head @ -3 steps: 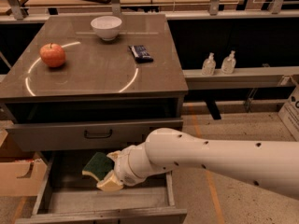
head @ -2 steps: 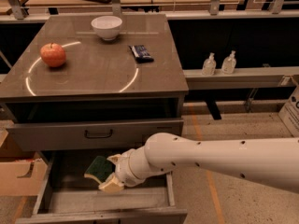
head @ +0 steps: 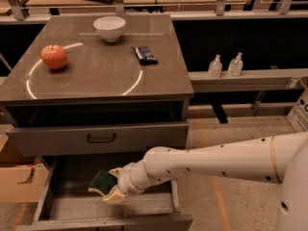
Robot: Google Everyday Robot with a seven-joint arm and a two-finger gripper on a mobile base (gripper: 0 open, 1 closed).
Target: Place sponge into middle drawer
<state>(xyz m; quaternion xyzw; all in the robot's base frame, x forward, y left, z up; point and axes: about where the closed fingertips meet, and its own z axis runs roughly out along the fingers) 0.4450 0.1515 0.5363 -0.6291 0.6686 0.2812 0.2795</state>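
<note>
Lowered a touch vs. a sec ago, my gripper (head: 110,184) clamps the sponge (head: 100,179) just above the open middle drawer (head: 77,208), left of centre, arm reaching in from right.

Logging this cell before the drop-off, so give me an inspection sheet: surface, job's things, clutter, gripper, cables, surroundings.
Surface: grey square tabletop, ring of glare on it.
Job's things: green-topped yellow sponge held over the open grey metal middle drawer.
Clutter: red apple, white bowl and dark blue snack packet on the tabletop.
Grippers: two-finger gripper shut on the sponge, inside the drawer opening.
Cables: nothing seen near the drawers.
Surroundings: closed drawer front with black loop handle; two clear bottles on a side shelf; cardboard box at left.
</note>
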